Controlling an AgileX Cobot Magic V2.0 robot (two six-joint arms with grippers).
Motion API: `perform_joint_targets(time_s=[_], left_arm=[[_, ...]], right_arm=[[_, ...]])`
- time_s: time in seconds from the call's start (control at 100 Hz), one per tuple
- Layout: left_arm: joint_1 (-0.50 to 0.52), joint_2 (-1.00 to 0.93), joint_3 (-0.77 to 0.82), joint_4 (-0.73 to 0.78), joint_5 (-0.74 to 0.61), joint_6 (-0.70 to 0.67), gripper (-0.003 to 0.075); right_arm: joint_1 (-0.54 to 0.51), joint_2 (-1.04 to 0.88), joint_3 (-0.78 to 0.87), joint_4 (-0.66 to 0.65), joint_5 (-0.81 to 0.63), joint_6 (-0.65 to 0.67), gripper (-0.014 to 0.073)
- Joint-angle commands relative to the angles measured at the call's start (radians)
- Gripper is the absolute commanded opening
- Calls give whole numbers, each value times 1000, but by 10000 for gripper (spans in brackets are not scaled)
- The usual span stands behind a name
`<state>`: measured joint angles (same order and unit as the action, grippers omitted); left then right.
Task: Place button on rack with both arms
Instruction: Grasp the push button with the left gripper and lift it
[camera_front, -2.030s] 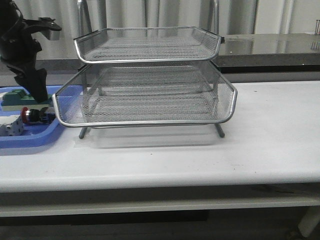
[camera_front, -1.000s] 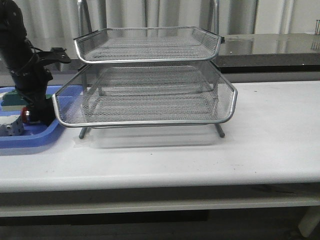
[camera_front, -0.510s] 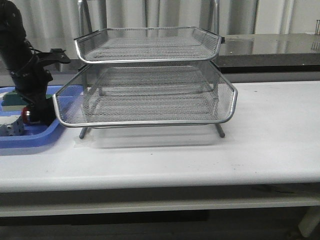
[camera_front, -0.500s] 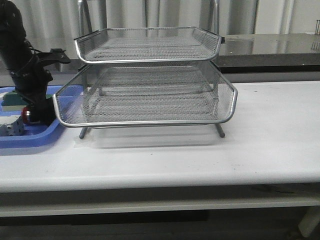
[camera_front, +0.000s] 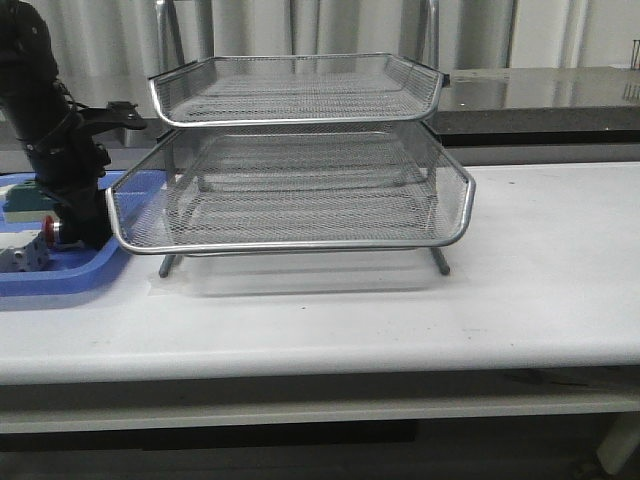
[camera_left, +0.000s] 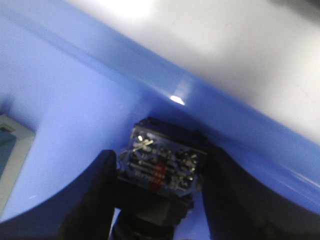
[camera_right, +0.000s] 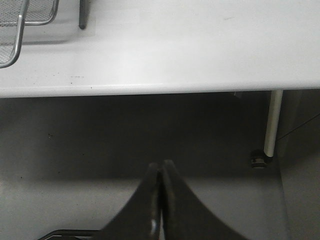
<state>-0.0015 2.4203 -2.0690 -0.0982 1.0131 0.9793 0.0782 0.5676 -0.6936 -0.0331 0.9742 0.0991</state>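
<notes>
I had the left gripper (camera_left: 159, 200) clamped on the button (camera_left: 162, 167) down in the blue tray (camera_left: 75, 115); right gripper (camera_right: 161, 200) hung fully closed, empty.

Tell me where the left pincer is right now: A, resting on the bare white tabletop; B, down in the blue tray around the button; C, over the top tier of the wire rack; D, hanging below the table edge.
B: the left pincer sits inside the blue tray, its fingers on either side of the button, left of the rack.
</notes>
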Motion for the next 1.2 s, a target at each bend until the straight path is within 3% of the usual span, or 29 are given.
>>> perform_joint_targets(time_s=[0.0, 0.28, 0.42, 0.95, 1.19], left_arm=[[-3, -58, -58, -17, 53, -15, -20], [3, -58, -269, -17, 259, -101, -20], [5, -66, -339, -12, 261, -195, -20], [5, -240, -327, 55, 261, -394, -20], [2, -408, -185, 55, 261, -413, -20]], right_arm=[[-5, 1, -25, -15, -47, 0, -71], [-5, 1, -25, -15, -47, 0, -71], [-5, 1, -25, -15, -47, 0, -71], [-5, 1, -25, -15, -47, 0, -71], [-5, 1, -25, -15, -47, 0, -71]])
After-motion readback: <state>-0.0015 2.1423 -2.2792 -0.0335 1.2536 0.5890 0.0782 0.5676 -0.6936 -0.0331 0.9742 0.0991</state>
